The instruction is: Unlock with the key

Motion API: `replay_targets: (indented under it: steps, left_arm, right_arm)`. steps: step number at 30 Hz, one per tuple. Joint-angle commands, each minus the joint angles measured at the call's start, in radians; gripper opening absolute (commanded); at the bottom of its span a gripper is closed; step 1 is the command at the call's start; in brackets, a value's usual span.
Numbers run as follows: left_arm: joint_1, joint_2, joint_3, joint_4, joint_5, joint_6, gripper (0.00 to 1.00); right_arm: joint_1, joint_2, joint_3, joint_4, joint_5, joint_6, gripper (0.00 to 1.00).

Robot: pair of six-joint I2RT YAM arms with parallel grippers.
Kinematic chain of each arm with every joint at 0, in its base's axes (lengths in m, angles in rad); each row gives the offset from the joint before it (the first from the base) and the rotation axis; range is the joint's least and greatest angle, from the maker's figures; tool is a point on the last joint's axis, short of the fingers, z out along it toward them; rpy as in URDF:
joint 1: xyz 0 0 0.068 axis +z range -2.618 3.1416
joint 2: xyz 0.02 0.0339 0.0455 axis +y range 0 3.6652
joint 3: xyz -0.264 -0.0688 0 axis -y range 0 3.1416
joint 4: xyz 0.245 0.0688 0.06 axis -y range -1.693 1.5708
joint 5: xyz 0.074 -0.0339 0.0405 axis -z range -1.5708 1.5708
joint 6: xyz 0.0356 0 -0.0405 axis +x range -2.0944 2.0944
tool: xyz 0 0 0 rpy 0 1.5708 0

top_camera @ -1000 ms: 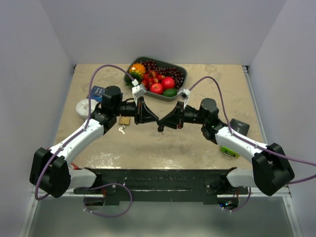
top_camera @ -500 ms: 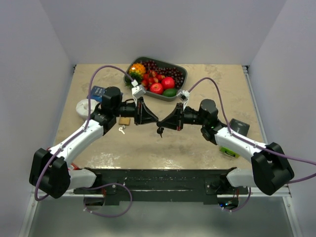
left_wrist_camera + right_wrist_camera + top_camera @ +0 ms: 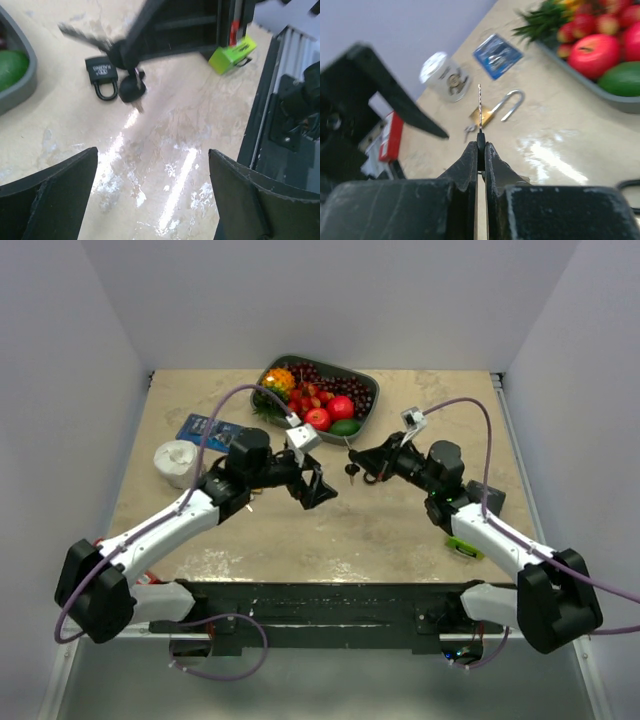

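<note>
Pale walls close in a beige marbled counter (image 3: 400, 525). At its far side sits a grey tray (image 3: 620, 103) of fruit, with a blue packet (image 3: 210, 428) and a white jar (image 3: 177, 458) to the left and a green block (image 3: 463, 546) near the right arm.

The left tool (image 3: 313, 490) stands with its fingers wide apart and empty, just beside the right tool (image 3: 480, 142). From above, the left arm covers the brass padlock (image 3: 481, 116), whose shackle is swung open. The right tool partly hides the black padlock (image 3: 101, 70).

The right tool is pinched together on the key (image 3: 479, 107), held above the counter's middle near the tray. Its blade tilts up at an angle to the tool's line, edge-on to the wrist camera, and is blurred in the left wrist view. A black-headed second key (image 3: 131, 90) hangs beneath it.
</note>
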Motion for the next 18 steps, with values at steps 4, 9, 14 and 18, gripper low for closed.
replay_targets:
  steps: [4, 9, 14, 18]
  left_arm:
    - [-0.098, 0.224, 0.132, -0.057, -0.213, 0.073, 0.96]
    - [-0.141, 0.414, 0.274, -0.08, -0.288, 0.082, 0.97]
    - [-0.149, 0.594, 0.411, -0.068, -0.265, 0.073, 0.97]
    - [-0.156, 0.727, 0.506, -0.094, -0.286, 0.082, 0.97]
  right_arm:
    - [-0.181, -0.07, -0.039, 0.008, 0.118, 0.081, 0.0]
    - [-0.255, -0.171, -0.041, -0.048, 0.101, 0.075, 0.0]
    - [-0.261, -0.332, -0.055, -0.199, 0.186, 0.088, 0.0]
    - [-0.26, -0.479, -0.096, -0.23, 0.203, 0.13, 0.0]
